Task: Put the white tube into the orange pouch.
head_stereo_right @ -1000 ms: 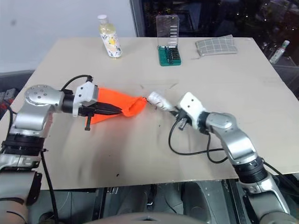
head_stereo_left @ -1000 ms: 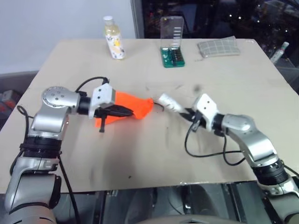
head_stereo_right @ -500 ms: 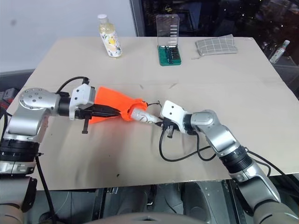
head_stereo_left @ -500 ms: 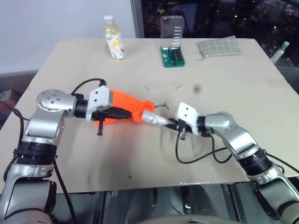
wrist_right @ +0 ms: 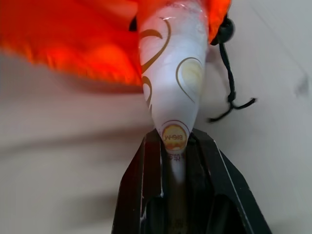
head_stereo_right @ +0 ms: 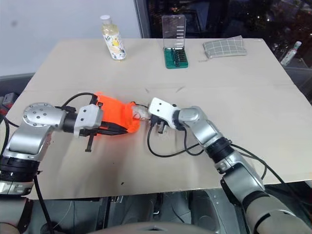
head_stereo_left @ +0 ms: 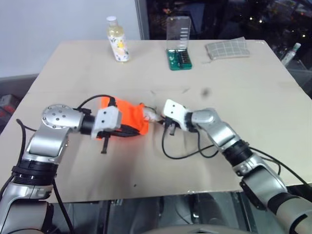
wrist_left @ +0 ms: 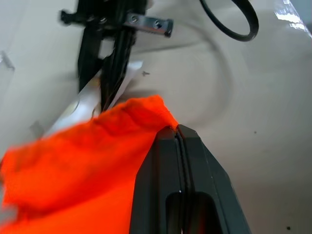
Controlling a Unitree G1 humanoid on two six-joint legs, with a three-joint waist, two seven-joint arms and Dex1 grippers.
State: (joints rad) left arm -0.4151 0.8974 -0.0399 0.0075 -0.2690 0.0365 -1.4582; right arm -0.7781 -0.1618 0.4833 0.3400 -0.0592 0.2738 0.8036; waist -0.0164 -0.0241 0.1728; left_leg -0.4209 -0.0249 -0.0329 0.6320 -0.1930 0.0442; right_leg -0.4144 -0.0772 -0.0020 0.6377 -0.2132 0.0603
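Standing far back, clear bottle (head_stereo_left: 118,40), bit case (head_stereo_left: 179,44), checked pouch (head_stereo_left: 227,48)

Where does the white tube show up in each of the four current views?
Left eye: white tube at centre, entering the orange pouch.
Right eye: centre-left.
Left wrist: upper left, behind the pouch.
Right wrist: centre, in the right pincer.
Shared landmark: the pouch's mouth.

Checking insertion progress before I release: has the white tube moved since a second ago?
Yes. Held in the right pincer, the white tube has travelled to the robot's left, away from below the green bit case, and its front end is now inside the orange pouch.
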